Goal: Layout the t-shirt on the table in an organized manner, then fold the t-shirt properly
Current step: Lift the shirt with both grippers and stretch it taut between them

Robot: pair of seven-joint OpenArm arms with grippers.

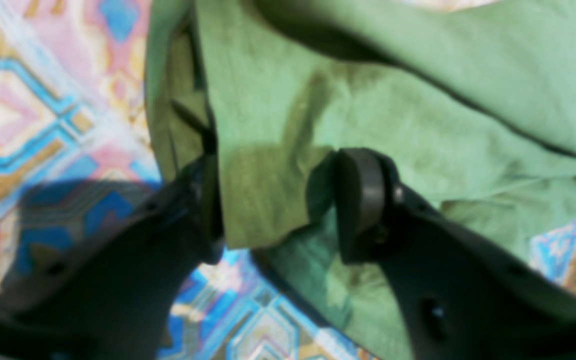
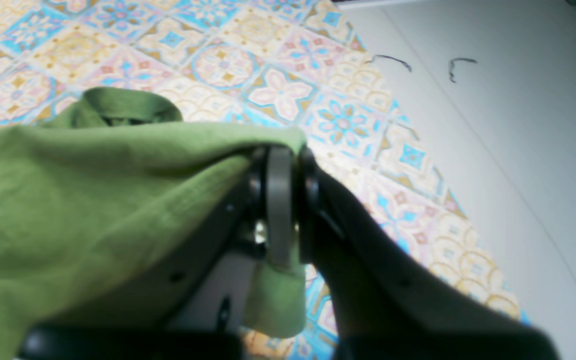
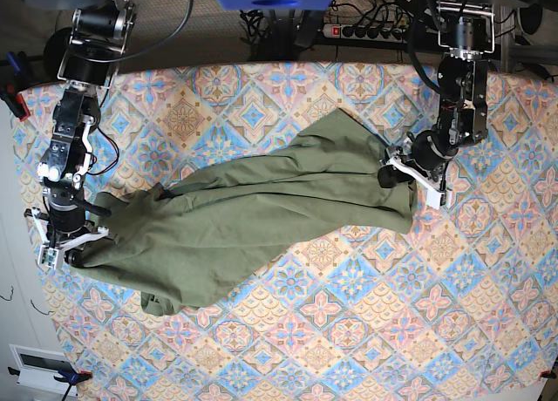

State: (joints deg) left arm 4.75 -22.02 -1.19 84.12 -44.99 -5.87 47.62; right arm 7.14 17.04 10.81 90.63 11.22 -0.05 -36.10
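The olive-green t-shirt (image 3: 261, 209) lies crumpled and stretched sideways across the patterned table (image 3: 349, 331). My right gripper (image 3: 70, 253) is at the shirt's left end. In the right wrist view it (image 2: 288, 200) is shut on a fold of the t-shirt (image 2: 93, 190), held a little above the table (image 2: 278, 90). My left gripper (image 3: 390, 176) is at the shirt's right end. In the left wrist view its jaws (image 1: 278, 205) stand apart with a flap of the t-shirt (image 1: 368, 100) between them, over the table (image 1: 28, 100). The neck label is hidden.
The table's left edge runs close to my right gripper, with pale floor (image 2: 518, 125) beyond it. A power strip (image 3: 366, 30) and cables lie behind the table's far edge. A clamp (image 3: 16, 96) sits on the far-left corner.
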